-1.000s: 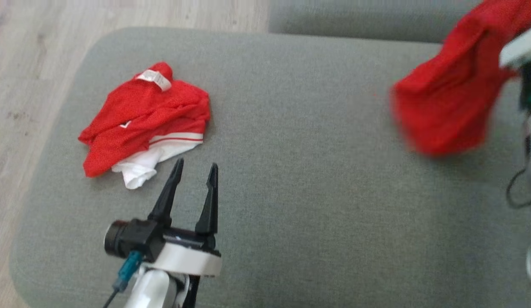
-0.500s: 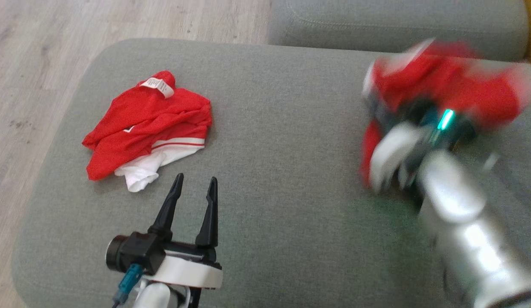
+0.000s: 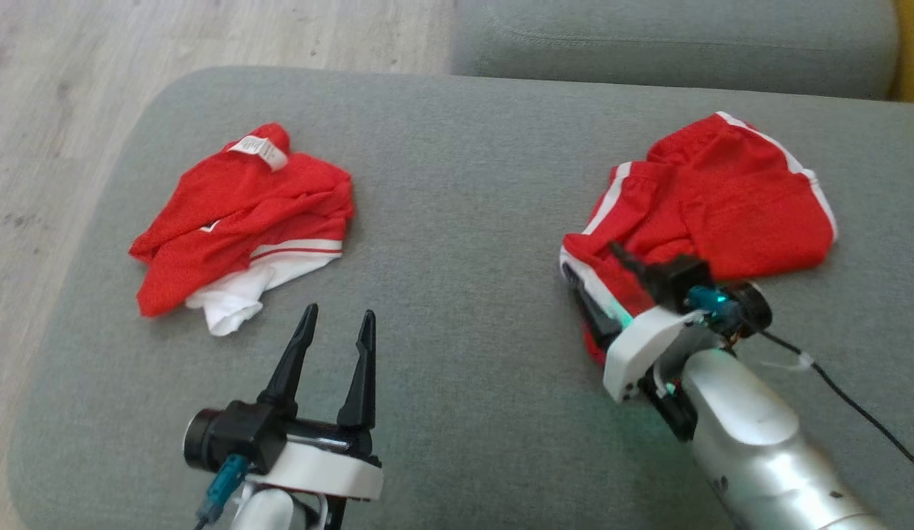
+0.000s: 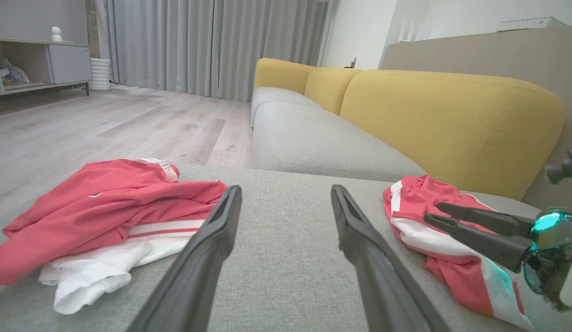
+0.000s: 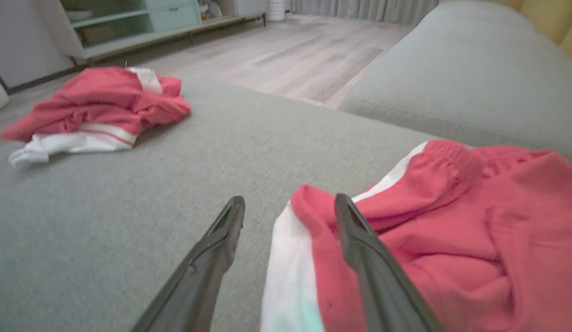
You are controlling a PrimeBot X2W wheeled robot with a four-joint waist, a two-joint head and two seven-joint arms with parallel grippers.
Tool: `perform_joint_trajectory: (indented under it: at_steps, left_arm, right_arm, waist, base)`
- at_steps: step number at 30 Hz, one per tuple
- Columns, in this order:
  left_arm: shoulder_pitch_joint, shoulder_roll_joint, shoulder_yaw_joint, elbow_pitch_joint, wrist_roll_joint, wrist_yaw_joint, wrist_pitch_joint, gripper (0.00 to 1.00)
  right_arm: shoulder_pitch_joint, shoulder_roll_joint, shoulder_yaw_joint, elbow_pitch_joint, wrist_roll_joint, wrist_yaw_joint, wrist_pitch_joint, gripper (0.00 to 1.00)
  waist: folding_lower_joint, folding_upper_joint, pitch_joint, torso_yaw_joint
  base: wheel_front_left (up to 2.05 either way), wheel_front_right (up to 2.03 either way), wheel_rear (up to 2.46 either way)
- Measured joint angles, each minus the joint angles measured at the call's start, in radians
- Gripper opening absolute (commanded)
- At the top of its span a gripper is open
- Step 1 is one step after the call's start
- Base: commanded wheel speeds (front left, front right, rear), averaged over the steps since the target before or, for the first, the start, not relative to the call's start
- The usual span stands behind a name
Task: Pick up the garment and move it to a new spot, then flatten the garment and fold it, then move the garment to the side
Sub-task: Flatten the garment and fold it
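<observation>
Garment (image 3: 722, 213) (red shorts with white side stripes and a gathered waistband) is lying crumpled on the right part of the grey sofa cushion (image 3: 486, 221), bunching into soft folds. Your right gripper (image 5: 288, 199) is standing with its fingers spread apart, clamping nothing, and the shorts' white-striped near edge is lying between them. Your left gripper (image 3: 339, 311) is hovering wide open over bare cushion, near a red and white top (image 3: 236, 221) that is sitting well apart to the left.
</observation>
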Motion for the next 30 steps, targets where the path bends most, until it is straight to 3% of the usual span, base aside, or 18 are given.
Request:
perform_joint_trajectory:
  at_steps: [8,17,24,30]
  left_arm:
    - [0.002,0.000,0.009,-0.010,0.000,0.000,0.000,1.00]
    - [0.006,0.000,0.012,-0.027,0.000,0.001,0.000,1.00]
    - [0.005,0.000,0.009,-0.026,0.000,0.000,0.000,1.00]
    - [0.002,0.000,0.006,-0.024,0.000,-0.001,0.000,1.00]
  right_arm:
    - [0.035,0.000,-0.196,-0.154,0.003,0.000,-0.031,1.00]
    - [0.325,0.027,-0.463,-0.350,-0.048,0.000,-0.036,1.00]
    - [0.403,0.037,-0.466,-0.409,-0.026,0.000,-0.036,1.00]
    - [0.394,0.040,-0.371,-0.453,-0.014,0.000,0.002,1.00]
  waist:
    - [0.0000,0.0000,-0.029,-0.070]
    - [-0.0001,0.0000,-0.043,-0.155]
    - [0.0000,0.0000,-0.020,-0.173]
    - [0.0000,0.0000,-0.005,-0.158]
  base:
    - [0.00,0.00,0.00]
    - [0.00,0.00,0.00]
    - [0.00,0.00,0.00]
    - [0.00,0.00,0.00]
